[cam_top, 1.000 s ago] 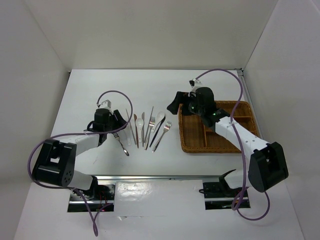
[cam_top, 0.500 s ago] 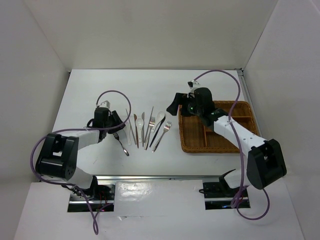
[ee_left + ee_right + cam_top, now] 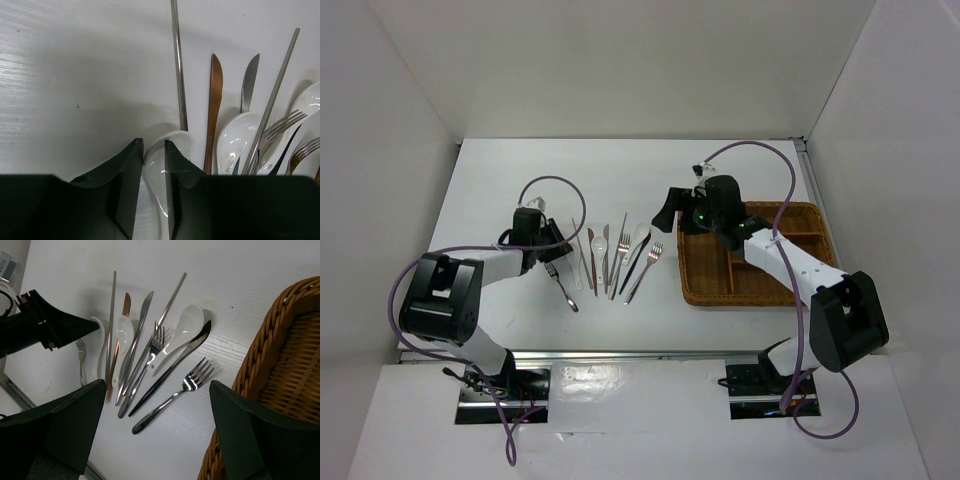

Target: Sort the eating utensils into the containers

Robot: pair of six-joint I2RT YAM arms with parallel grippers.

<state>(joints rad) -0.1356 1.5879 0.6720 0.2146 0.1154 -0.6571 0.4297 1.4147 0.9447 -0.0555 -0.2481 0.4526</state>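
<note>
White table (image 3: 75,75), left claw (image 3: 153,152) astride white spoon (image 3: 179,150)

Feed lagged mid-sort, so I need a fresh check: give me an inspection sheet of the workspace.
Surface: white table, flat.
Job's things: utensils lie side by side left of the wicker tray; none seen in it, part hidden by the right arm.
Clutter: nothing seen.
Grippers: left gripper, narrow gap at a white spoon, grip unclear; right gripper wide open above the utensils.
Cables: purple cables arch above the table, off the utensils.
Surroundings: white walls on three sides.
</note>
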